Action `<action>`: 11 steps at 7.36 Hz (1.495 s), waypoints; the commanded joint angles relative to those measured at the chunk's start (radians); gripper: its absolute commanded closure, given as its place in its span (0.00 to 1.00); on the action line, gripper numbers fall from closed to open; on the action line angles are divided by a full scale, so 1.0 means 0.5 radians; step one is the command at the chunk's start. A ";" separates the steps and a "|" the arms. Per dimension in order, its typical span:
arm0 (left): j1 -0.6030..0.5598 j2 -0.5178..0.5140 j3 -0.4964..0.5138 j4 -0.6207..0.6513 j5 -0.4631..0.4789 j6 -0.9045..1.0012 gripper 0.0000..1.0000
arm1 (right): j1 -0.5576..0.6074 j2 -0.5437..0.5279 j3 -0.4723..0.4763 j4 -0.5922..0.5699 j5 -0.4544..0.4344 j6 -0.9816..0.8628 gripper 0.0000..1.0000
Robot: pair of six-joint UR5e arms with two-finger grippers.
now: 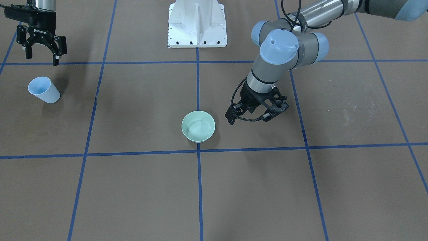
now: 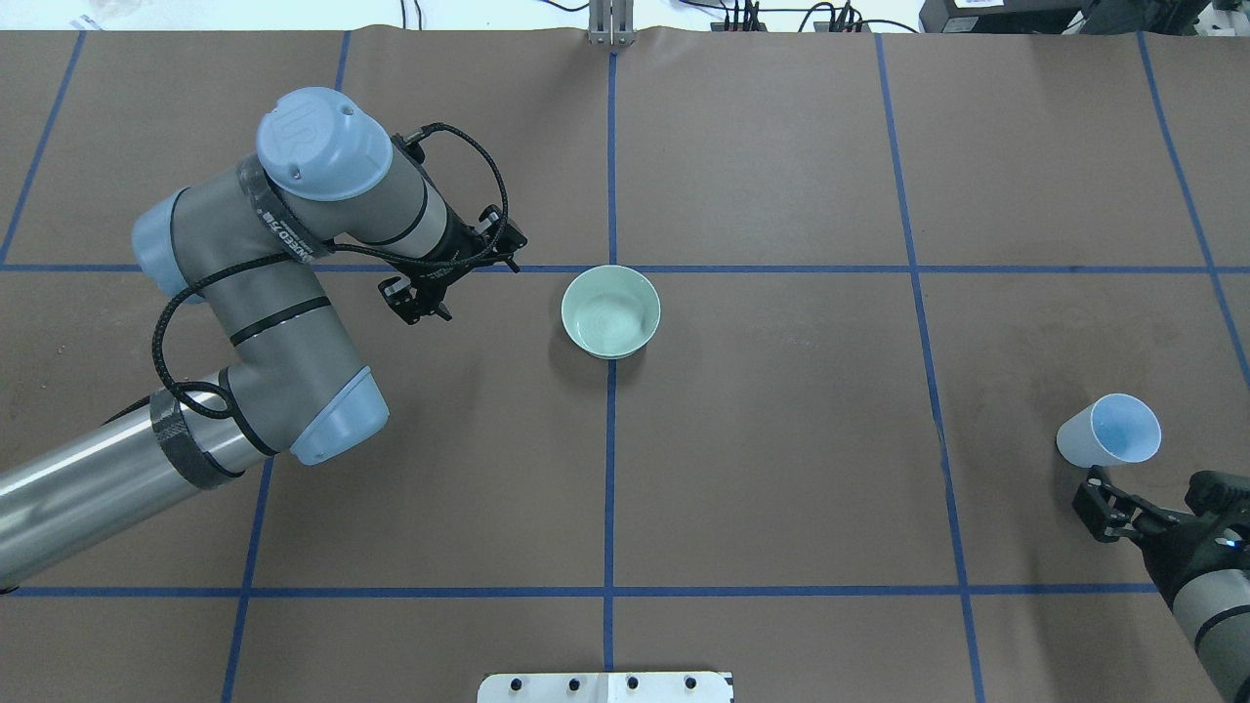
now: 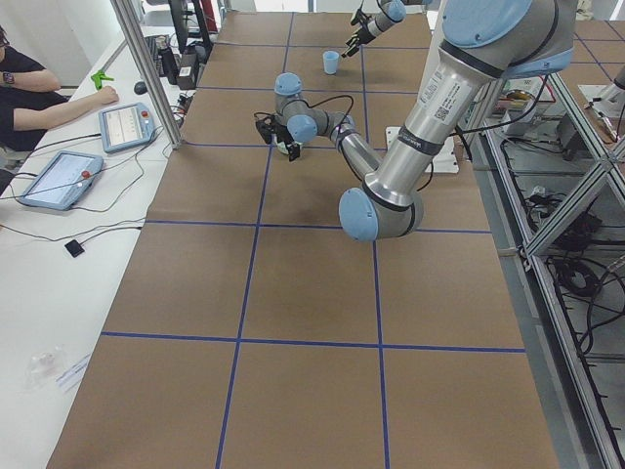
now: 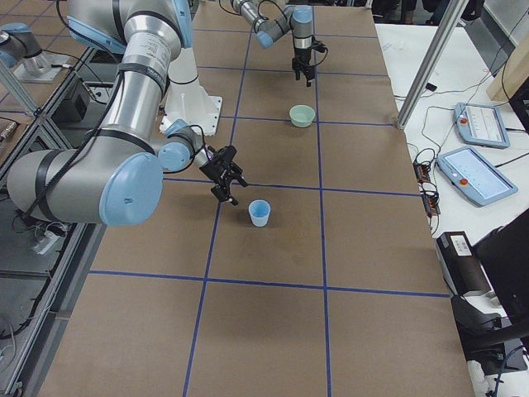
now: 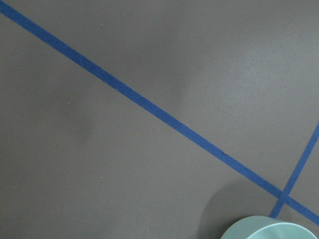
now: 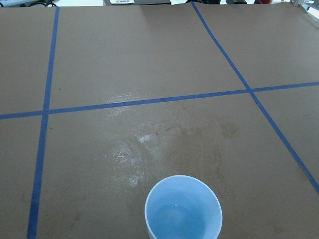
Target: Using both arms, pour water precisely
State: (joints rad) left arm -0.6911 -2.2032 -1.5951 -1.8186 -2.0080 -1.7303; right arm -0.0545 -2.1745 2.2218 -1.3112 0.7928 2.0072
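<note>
Holding water [image 6: 180,221], the cup [image 1: 49,95] stands upright; left fingers [image 1: 231,117] and right fingers [image 1: 55,59] spread apart.

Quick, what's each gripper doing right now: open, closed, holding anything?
Left gripper: open, holding nothing, beside the pale green round bowl.
Right gripper: open, holding nothing, near the light blue plastic cup.

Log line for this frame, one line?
left gripper open beside green bowl | right gripper open near blue cup | cup upright, water inside | nothing held
</note>
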 commanded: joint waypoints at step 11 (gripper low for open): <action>0.008 0.001 0.036 -0.001 0.000 0.000 0.00 | -0.032 0.262 -0.568 -0.007 -0.499 0.189 0.01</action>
State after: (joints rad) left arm -0.6870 -2.2028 -1.5775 -1.8193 -2.0080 -1.7303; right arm -0.0710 -2.0518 1.9561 -1.3147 0.5567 2.0995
